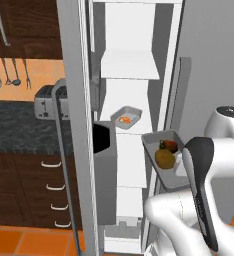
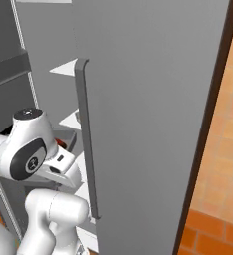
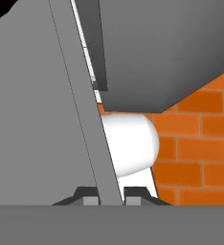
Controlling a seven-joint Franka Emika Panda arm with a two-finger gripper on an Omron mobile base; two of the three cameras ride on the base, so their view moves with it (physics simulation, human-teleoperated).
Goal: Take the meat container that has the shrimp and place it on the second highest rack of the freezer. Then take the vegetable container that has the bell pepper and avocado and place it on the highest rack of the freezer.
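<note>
The freezer [image 1: 139, 100] stands open, its white shelves in view. The meat container [image 1: 126, 118], a small grey tray with the orange shrimp [image 1: 124, 119] in it, rests on the second highest rack [image 1: 135, 131]. Above it the highest rack [image 1: 130, 67] is bare. The vegetable container [image 1: 161, 145] holds the yellow-brown avocado [image 1: 165, 158] and a red bell pepper [image 1: 170, 145]. It hangs level just right of the shrimp tray, at the freezer's right edge. My gripper [image 3: 112, 198] is shut on its grey wall [image 3: 92, 143], a fingertip on each side.
The open freezer door [image 1: 71, 125] stands edge-on to the left, with its dispenser block [image 1: 106, 170]. The closed fridge door with its long handle [image 2: 86, 139] is close on the right. A toaster [image 1: 46, 100] sits on the dark counter beyond the door.
</note>
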